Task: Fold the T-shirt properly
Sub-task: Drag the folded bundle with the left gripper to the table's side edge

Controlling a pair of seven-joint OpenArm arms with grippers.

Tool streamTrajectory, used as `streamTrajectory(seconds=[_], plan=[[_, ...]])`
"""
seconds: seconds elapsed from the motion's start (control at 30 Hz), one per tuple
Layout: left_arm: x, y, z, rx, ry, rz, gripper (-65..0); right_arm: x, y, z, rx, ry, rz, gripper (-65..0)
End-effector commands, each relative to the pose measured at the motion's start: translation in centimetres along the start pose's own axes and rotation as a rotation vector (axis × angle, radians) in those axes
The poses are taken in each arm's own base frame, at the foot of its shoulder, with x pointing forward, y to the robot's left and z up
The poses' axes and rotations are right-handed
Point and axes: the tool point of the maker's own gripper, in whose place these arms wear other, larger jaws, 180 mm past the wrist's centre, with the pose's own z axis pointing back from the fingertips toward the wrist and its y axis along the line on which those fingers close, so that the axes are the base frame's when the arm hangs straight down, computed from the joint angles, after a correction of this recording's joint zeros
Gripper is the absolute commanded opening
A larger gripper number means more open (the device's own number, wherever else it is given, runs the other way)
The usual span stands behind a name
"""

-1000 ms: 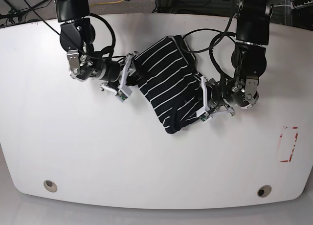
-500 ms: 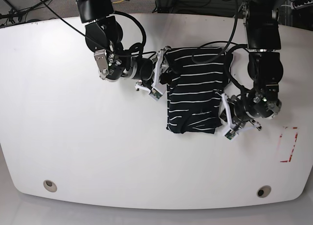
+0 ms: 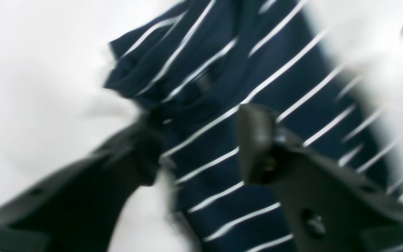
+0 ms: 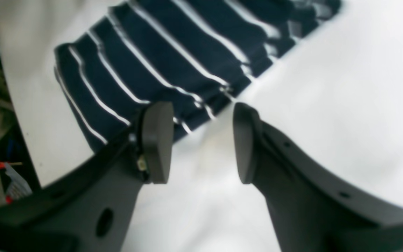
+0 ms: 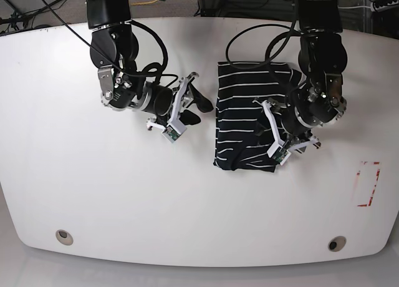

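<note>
On the white table point(image 5: 93, 193), the T-shirt point(image 5: 246, 115) serves as the landmark; it lies as a folded, roughly rectangular bundle with its long axis running from the far edge of the table toward the near edge and its stripes running across that axis. The right gripper point(image 5: 192, 106) sits just beside the T-shirt's edge on the base view's left, apart from the cloth; its jaws stand open and empty, and the right wrist view shows bare table between its fingertips point(image 4: 156, 140) with the striped edge just ahead. The left gripper point(image 5: 269, 128) sits over the T-shirt's opposite side, above its near half; the left wrist view, though blurred, shows the 2 jaws parted with striped fabric seen between them and nothing pinched. Judged from this, the fold looks close to done, with a slightly rumpled near corner point(image 5: 225, 163); the left arm is the nearer of the 2 to that part, while the right gripper would have to reach across to the T-shirt's flank to touch it.
</note>
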Motion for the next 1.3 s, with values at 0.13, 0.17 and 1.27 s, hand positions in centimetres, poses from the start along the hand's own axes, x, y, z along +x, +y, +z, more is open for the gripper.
streamTrajectory(seconds=[0.13, 0.17, 1.27], plan=[[0.8, -2.3, -0.6, 0.041, -0.101, 0.207, -28.7, 0.9, -1.0, 1.0, -0.022, -0.026, 0.014, -38.8], [0.6, -2.6, -0.8, 0.050, -0.106, 0.238, -28.6, 0.7, -1.0, 1.1, -0.023, -0.015, 0.014, -38.8], [-17.3, 22.9, 6.5, 0.490, 0.238, 0.242, -29.0, 1.6, -3.8, 6.8, -0.066, -0.122, -0.052, -38.8]])
